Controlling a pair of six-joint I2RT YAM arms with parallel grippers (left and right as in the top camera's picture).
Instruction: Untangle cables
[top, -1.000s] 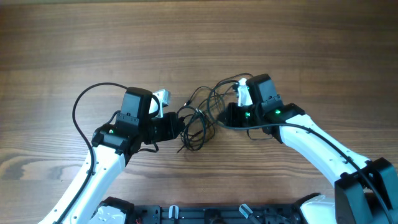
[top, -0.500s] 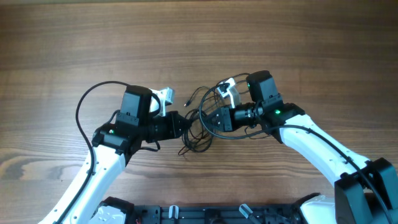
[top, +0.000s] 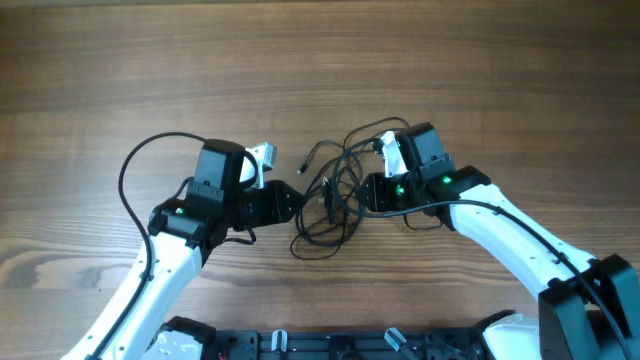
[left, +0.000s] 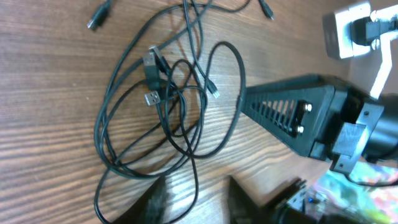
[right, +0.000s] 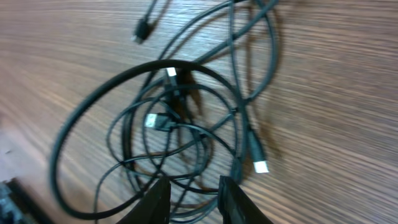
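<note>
Black cables (top: 328, 196) in tangle on wooden table (top: 300, 60)

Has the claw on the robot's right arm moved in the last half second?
Yes. In the overhead view the right claw has drawn back rightward across the table, away from the left claw, which barely shifted.

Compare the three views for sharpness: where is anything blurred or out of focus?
Overhead: evenly lit and sharp, cables crisp. Left wrist: cables sharp, but its own fingers at the bottom edge are out of focus. Right wrist: smeared throughout, cables and table alike.
</note>
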